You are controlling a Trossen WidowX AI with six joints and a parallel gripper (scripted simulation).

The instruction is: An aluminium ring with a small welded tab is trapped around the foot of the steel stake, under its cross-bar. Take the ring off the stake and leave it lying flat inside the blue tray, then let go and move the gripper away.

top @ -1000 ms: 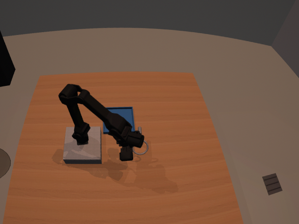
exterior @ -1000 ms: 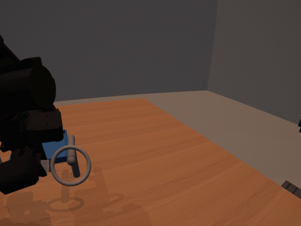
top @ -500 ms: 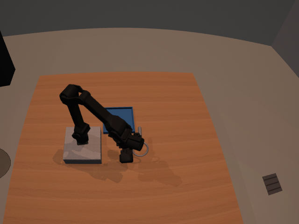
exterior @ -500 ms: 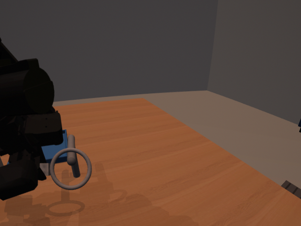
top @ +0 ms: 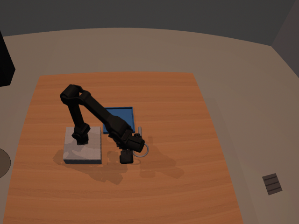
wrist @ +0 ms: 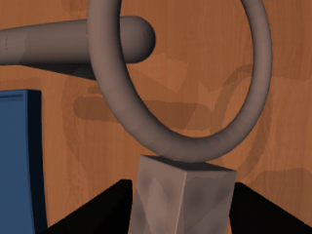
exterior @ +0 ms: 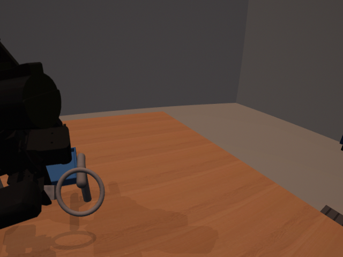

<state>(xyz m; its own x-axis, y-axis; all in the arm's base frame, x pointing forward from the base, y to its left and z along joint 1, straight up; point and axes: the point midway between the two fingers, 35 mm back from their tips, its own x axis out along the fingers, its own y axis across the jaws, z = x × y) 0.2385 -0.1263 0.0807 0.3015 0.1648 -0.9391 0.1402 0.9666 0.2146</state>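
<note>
Orange-brown wood for the bench [top: 168,108] [exterior: 166,166] [wrist: 195,54], with black arm [top: 96,106] [exterior: 41,96] reaching over from a pale grey block [top: 94,154]. Next down in size, blue tray [top: 133,120] [exterior: 60,169] [wrist: 15,161], partly hidden behind the arm; no ring inside. Steel stake [top: 139,131] [exterior: 86,193] [wrist: 63,69] beside the tray, rounded tip of its cross-bar [exterior: 81,160] [wrist: 49,43] visible through the opening of the aluminium ring [top: 140,156] [exterior: 102,190] [wrist: 263,63]. Ring tilted up on edge, apart from its shadow, hence lifted off the bench. Black hand [top: 132,148] [exterior: 50,190] [wrist: 179,191] clenched on the pale square tab [exterior: 50,191] [wrist: 180,200] at the ring's rim. Progress: grip made, ring raised from the foot to the level of the cross-bar, near its free end. Full clearance of the tip: cannot tell from these angles. Judged about halfway. Left to do: confirm ring clear of the tip, carry across to the tray, turn flat, lower, let go, back off. Possible risk: snagging on the tip if swung trayward too soon. Brands, labels, writing: none legible.
</note>
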